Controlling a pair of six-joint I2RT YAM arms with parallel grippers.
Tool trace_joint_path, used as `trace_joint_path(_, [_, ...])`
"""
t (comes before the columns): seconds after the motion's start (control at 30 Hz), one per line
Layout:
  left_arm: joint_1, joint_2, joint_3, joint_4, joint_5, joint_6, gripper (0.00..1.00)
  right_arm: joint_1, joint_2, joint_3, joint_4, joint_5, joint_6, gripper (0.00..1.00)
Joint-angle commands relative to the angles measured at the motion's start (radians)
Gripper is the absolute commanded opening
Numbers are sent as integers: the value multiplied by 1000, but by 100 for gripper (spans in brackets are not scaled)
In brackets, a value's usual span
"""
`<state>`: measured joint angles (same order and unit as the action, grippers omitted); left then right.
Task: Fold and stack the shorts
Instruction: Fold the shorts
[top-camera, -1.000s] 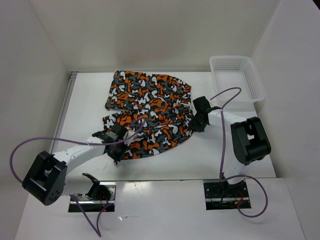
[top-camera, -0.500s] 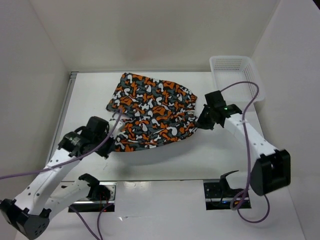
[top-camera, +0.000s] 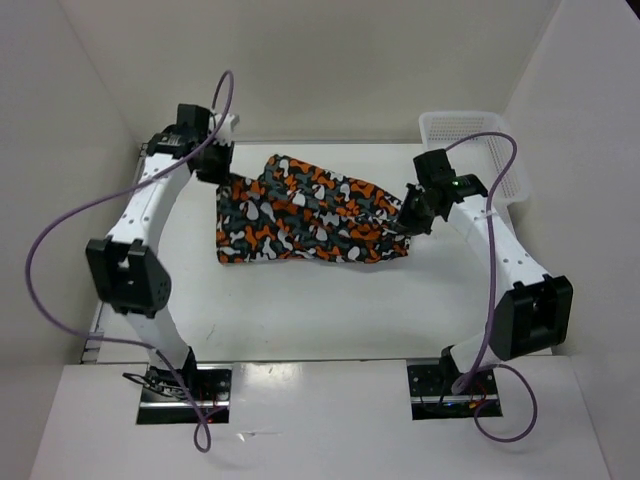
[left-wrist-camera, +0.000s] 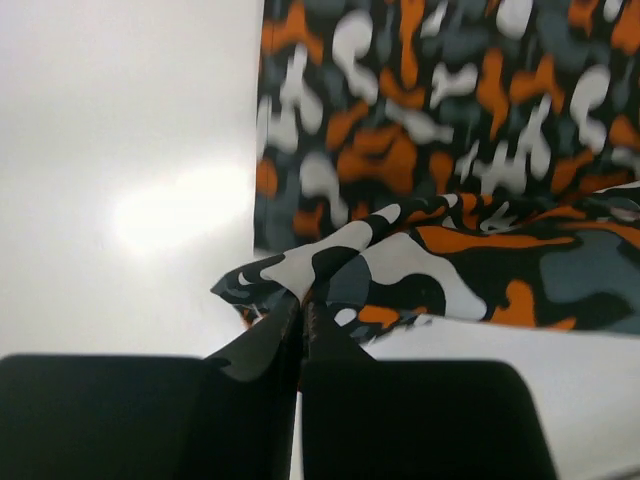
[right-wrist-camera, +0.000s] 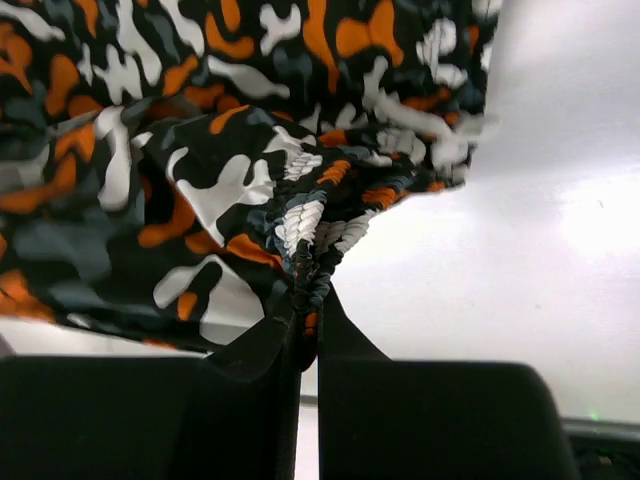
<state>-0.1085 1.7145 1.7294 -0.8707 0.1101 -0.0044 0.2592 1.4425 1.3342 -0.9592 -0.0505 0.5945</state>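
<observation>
The shorts (top-camera: 305, 215), in an orange, black, grey and white camouflage print, hang stretched between both grippers above the middle of the white table (top-camera: 300, 305). My left gripper (top-camera: 212, 166) is shut on a hem corner at the shorts' far left; in the left wrist view the pinched cloth (left-wrist-camera: 330, 255) bunches at the gripper (left-wrist-camera: 302, 305). My right gripper (top-camera: 410, 215) is shut on the gathered waistband at the right; the right wrist view shows the ribbed elastic (right-wrist-camera: 310, 235) squeezed at the gripper (right-wrist-camera: 308, 300).
A white mesh basket (top-camera: 505, 160) stands at the back right corner, just behind the right arm. White walls close in on three sides. Purple cables loop from both arms.
Both grippers have lifted the shorts off the table. The left arm swung from the near left to the far left corner, pulling its corner up and back; the cloth now hangs folded over.
</observation>
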Motion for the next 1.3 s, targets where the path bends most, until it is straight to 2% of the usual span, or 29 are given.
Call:
trace_joint_path(0.0, [-14,124,203,137,28,4,0,-76,22,30,114,-23,-25,0])
trace_joint_path(0.17, [-39,417,540,148,37,4,0,-170,108,23,246,-116,57,0])
trace_joint_path(0.2, [-39,519,714,97,37,4,0,-192,128,46,255,-149,68,0])
trace_joint_path(0.27, [-39,624,908,38,49,4,0,-210,174,46,280,-172,105,0])
trace_joint_path(0.3, [-51,725,1002,-15,49,4,0,-222,185,46,292,-183,114,0])
trace_joint_path(0.33, [-51,775,1177,-39,49,4,0,-222,206,46,315,-183,123,0])
trace_joint_path(0.4, [-69,920,1338,-98,22,4,0,-244,228,46,324,-183,149,0])
trace_joint_path(0.43, [-82,944,1370,-90,-2,4,0,-261,237,55,341,-192,160,0])
trace_joint_path(0.5, [-82,956,1343,-47,8,4,0,-271,249,56,365,-192,191,1])
trace_joint_path(0.57, [-91,1011,1389,-28,23,4,0,-281,268,74,401,-152,206,12])
trace_joint_path(0.6, [-102,1033,1406,-7,23,4,7,-281,268,74,411,-141,215,22])
trace_joint_path(0.7, [-111,1065,1406,71,23,4,37,-281,277,105,441,-126,234,45])
trace_joint_path(0.73, [-111,1082,1406,91,23,4,56,-281,277,123,451,-94,234,54])
trace_joint_path(0.77, [-111,1091,1406,104,8,4,64,-281,277,132,451,-85,234,65])
trace_joint_path(0.83, [-111,1091,1406,116,-3,4,82,-281,268,163,451,-52,208,77])
trace_joint_path(0.87, [-100,1082,1406,116,-3,4,90,-281,254,163,436,-39,196,79])
trace_joint_path(1.0, [-47,1022,1406,36,8,4,96,-281,179,177,367,18,137,85])
trace_joint_path(1.07, [-27,989,1406,-73,19,4,96,-271,145,111,346,40,119,86])
trace_joint_path(1.1, [-16,979,1406,-115,43,4,99,-261,113,85,337,40,108,92])
trace_joint_path(1.2, [42,956,1406,-272,144,4,99,-232,88,-41,317,20,84,92])
trace_joint_path(1.27, [61,956,1406,-353,158,4,99,-198,76,-76,316,20,74,92])
